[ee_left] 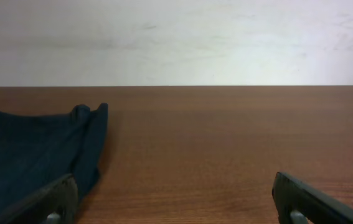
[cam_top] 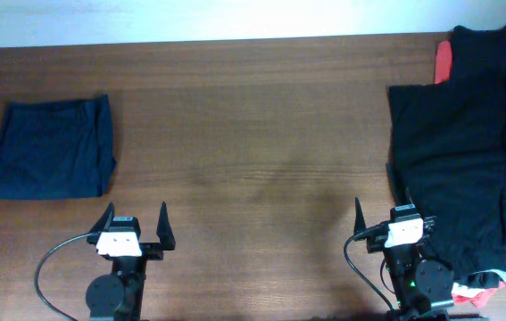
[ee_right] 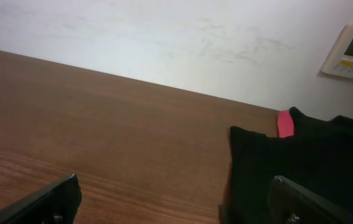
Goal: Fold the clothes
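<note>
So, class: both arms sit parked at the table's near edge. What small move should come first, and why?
Probably reach the right arm, jaws open, toward the near left edge of the crumpled black fabric pile: it lies heaped and unfolded close beside that arm.

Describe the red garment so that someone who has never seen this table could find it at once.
Start at the wooden table and go to the heap of black clothes at its right side. At the heap's far left corner, a narrow strip of the red garment peeks out past the black fabric. Its neighbours are all black.
</note>
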Controlling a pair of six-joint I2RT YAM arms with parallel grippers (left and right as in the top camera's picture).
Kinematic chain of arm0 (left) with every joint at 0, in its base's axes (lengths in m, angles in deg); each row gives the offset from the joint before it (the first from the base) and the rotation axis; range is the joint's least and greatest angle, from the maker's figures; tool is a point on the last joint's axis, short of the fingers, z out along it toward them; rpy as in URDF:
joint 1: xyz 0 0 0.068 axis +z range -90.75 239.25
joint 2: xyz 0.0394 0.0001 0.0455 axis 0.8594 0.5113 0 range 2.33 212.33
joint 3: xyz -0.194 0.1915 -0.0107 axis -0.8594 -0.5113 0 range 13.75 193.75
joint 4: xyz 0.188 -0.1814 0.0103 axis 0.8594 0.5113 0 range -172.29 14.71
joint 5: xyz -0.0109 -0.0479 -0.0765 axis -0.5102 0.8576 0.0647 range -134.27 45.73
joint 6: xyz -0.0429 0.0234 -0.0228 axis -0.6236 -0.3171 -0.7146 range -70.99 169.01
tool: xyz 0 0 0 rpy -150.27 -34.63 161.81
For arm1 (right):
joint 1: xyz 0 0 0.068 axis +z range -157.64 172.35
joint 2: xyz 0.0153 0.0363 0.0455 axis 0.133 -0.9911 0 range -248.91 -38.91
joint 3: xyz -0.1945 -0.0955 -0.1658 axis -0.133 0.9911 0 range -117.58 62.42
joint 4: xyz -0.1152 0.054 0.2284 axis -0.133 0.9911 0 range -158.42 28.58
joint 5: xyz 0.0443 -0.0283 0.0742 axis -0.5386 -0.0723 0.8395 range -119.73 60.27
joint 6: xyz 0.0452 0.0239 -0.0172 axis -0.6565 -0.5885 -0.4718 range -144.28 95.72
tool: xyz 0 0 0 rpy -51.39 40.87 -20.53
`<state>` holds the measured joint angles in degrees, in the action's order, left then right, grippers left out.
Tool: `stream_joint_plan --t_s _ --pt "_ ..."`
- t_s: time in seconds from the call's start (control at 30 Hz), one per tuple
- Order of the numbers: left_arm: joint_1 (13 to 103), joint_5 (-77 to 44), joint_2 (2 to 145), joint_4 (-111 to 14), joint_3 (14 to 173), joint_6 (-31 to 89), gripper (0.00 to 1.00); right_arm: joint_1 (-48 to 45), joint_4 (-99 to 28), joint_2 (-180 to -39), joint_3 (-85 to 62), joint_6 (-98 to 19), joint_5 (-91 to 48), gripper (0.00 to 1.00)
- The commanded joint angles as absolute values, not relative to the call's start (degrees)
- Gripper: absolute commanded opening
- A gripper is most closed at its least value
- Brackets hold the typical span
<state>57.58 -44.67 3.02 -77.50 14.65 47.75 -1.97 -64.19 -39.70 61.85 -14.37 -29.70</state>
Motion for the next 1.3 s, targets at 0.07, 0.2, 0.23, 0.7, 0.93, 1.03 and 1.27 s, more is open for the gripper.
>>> stream_joint_plan --t_s 0.07,0.2,0.23,0.7,0.93,1.03,1.27 --pt "57.93 -43.60 2.67 -77.56 14.30 48.63 0.99 -1.71 -64.82 -39.22 62.09 -19.88 -28.94 0.99" --pt "57.93 -39.47 2.67 -77.72 14.59 46.68 0.99 -1.71 -64.51 -39.27 61.34 -21.82 -28.98 0.99" --pt "57.93 -38.84 2.67 -77.43 14.83 46.68 0.99 -1.71 -64.51 -39.27 61.12 -21.84 -29.02 0.98" --pt "57.93 -38.97 15.28 -67.97 29.80 46.73 0.99 -1.71 -60.14 -53.67 48.01 -21.80 -30.90 0.99" --pt "57.93 -39.54 32.09 -61.69 41.23 48.89 0.99 -1.71 -52.73 -74.19 33.47 -21.73 -30.88 0.99" --pt "57.93 -39.51 40.28 -58.20 46.89 48.89 0.99 -1.73 -48.65 -84.64 25.82 -21.43 -30.86 0.99" --pt "57.93 -39.51 53.29 -49.67 57.51 48.91 0.99 -3.44 -36.58 -106.00 9.96 -21.14 -29.75 0.99"
